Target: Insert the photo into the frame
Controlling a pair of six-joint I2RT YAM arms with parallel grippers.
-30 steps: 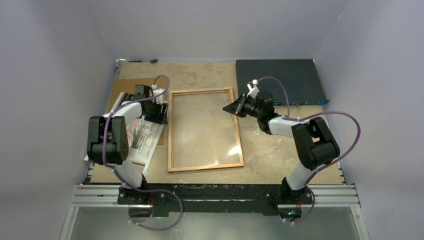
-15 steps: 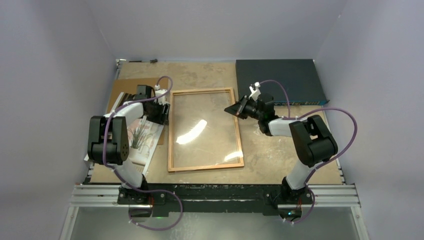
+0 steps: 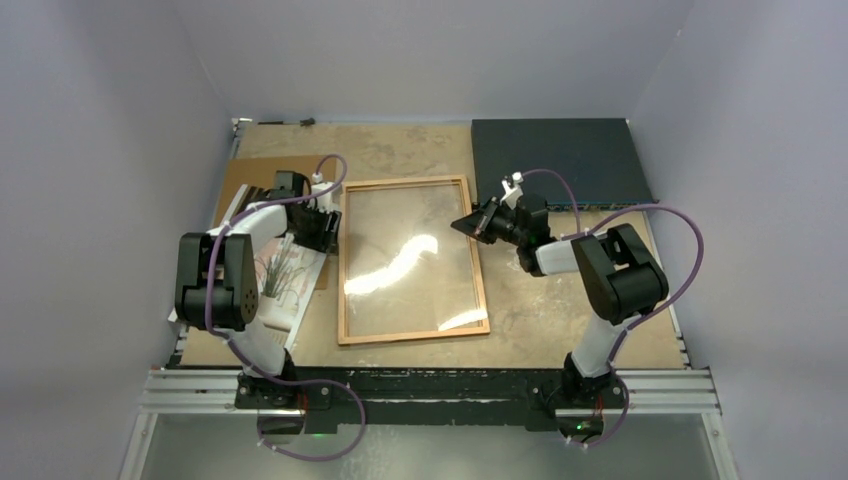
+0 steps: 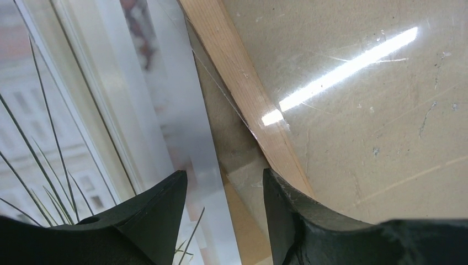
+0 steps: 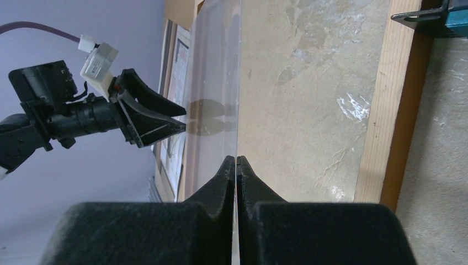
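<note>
As right tool (image 5: 236,161) pinches glass (image 5: 212,83), frame (image 3: 343,262) runs near-to-far

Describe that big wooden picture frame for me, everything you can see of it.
The frame is a thin-railed rectangle of orange-brown wood lying flat on the sandy table between the arms. No picture is in it; the table shows through. Its clear pane catches bright glare and looks tipped up, right edge pinched by the right arm's fingers. The left arm's open fingers hover at the left rail, beside the photo.
</note>
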